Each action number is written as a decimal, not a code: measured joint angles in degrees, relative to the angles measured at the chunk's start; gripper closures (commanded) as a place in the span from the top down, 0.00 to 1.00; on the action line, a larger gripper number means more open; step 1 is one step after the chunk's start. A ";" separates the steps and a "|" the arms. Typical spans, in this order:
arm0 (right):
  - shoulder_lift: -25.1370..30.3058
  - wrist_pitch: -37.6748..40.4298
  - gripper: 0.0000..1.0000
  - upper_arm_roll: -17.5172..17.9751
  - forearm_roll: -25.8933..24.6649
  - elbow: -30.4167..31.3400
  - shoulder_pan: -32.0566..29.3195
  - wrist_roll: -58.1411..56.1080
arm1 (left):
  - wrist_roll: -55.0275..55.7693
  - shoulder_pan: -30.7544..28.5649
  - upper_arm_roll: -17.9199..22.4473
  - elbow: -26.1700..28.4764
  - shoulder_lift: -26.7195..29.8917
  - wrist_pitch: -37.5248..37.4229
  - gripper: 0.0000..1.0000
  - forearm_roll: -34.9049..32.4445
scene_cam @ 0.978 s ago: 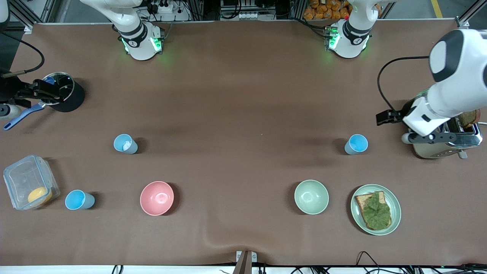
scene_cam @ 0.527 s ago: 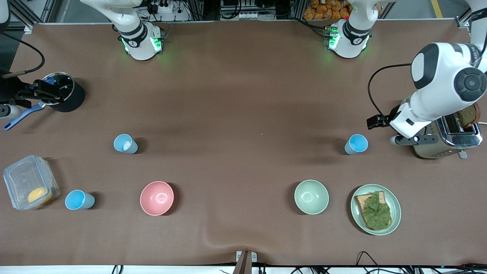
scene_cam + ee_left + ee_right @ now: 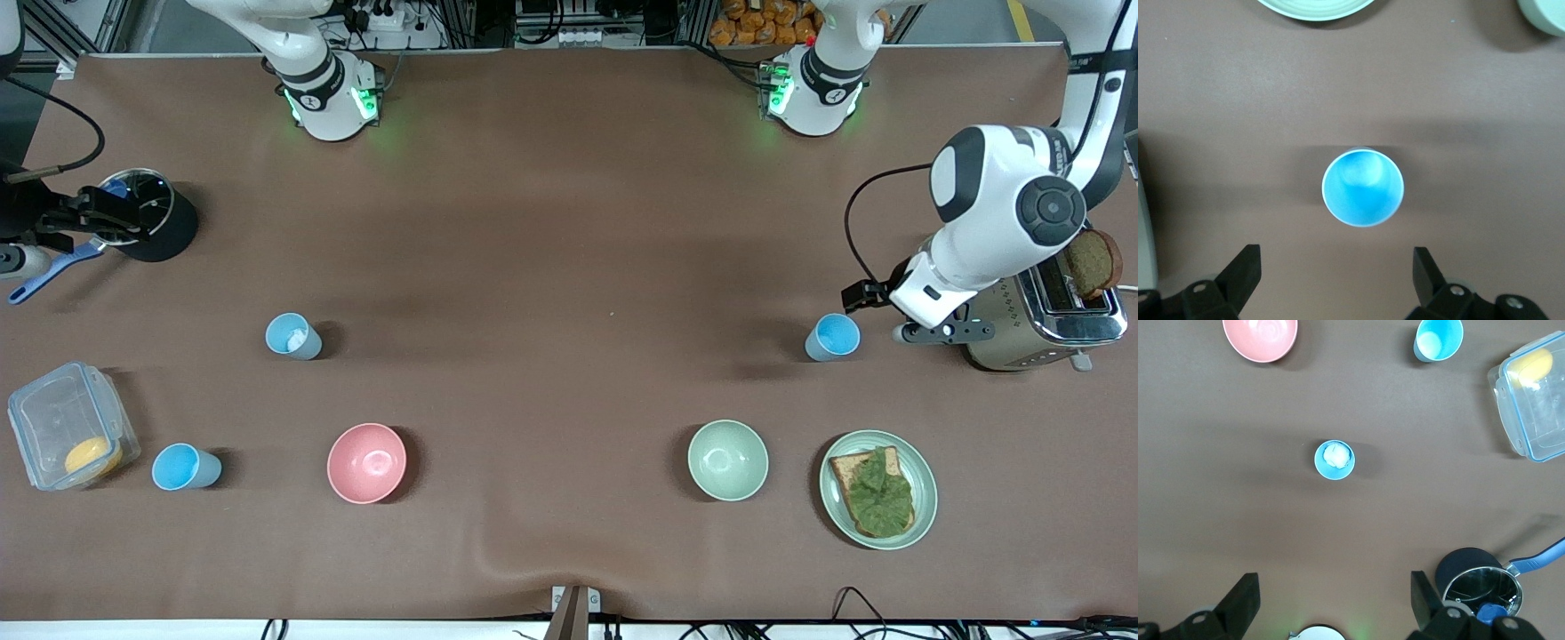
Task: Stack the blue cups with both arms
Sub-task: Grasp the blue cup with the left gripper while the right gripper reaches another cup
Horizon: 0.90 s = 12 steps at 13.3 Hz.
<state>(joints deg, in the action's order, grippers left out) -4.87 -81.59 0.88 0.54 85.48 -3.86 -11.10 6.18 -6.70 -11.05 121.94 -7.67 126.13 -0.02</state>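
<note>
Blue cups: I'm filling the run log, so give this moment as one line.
left gripper: open, by blue cup near toaster | right gripper: open, high over table | cups: three, unstacked

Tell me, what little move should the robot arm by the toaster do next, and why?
Probably slide the left gripper forward and down around the blue cup beside the toaster. Its fingers are open, nothing is held, and the cup stands upright just ahead of them. The right gripper waits, open, high over the table near the saucepan.
</note>
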 measured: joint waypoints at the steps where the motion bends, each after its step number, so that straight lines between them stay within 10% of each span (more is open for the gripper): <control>1: 0.00 0.00 1.00 0.00 0.00 0.00 0.00 0.00 | -0.06 -0.41 0.01 0.01 -0.81 0.74 1.00 0.00; 12: -0.03 0.00 1.00 0.04 0.00 0.08 0.00 0.00 | -0.33 -0.71 0.00 -0.78 -5.85 5.41 1.00 -1.26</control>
<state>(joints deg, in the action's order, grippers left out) -4.91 -81.59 0.92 0.54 85.56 -3.86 -11.10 5.86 -7.41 -11.05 121.15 -13.52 131.54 -1.28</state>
